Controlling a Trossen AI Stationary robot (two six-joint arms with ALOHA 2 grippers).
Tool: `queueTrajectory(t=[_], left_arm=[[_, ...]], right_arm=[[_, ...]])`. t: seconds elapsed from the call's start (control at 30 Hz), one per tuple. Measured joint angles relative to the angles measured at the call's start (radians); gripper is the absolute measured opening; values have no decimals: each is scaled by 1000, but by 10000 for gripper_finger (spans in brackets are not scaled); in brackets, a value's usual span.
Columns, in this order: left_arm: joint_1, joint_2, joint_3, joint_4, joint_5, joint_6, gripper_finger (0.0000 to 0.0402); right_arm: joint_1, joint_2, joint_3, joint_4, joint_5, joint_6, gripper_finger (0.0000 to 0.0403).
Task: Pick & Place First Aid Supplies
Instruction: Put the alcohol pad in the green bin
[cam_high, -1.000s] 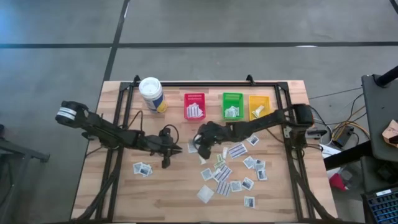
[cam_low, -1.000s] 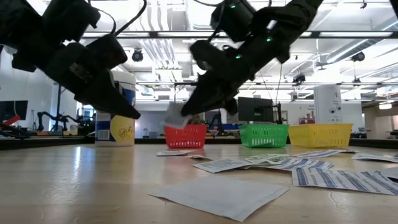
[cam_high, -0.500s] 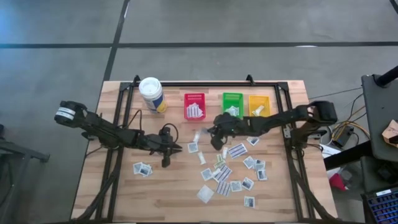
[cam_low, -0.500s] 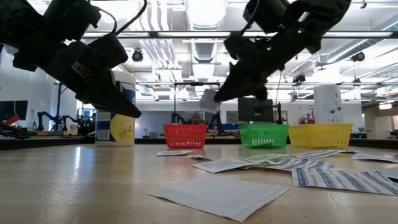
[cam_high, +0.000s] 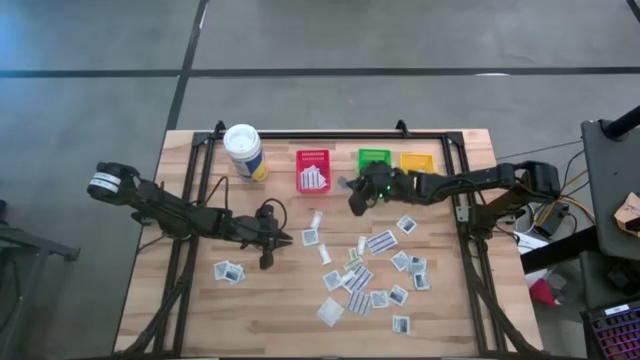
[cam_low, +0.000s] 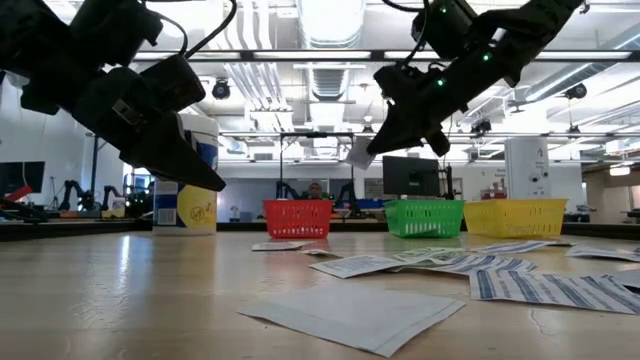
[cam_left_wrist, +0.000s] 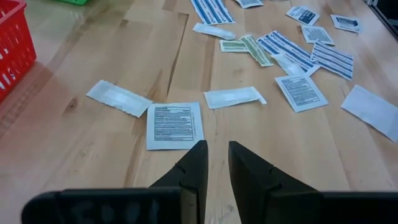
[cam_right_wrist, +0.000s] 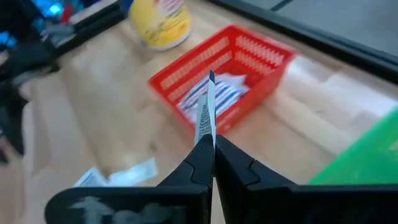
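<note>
Packet (cam_right_wrist: 205, 118) of white paper, edge-on, is pinched between the shut fingers of the right gripper (cam_right_wrist: 209, 144), which is held above the table (cam_high: 200, 300) just to the right of the red bin (cam_high: 313, 170), with the green bin (cam_high: 373, 158) to its right. Being thin, light and limp, such a packet is judged likely to bend or flutter, so it is best taken by one edge, as here. More packets (cam_high: 372, 275) are scattered flat over the right half of the table. The left gripper (cam_left_wrist: 212, 163) is held low near a square packet (cam_left_wrist: 175, 125), its fingers narrowly parted and empty.
</note>
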Motion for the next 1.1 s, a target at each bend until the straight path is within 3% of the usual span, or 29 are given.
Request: queueTrajectory(t=[0.4,1.1], left_arm=[[1,0,0,-13,0,1,64],[1,0,0,-24,0,-1,64]], right_arm=[[-164,-10,-22,-70,-1,45,8],[-248,-99,-25,-389,-1,57,8]])
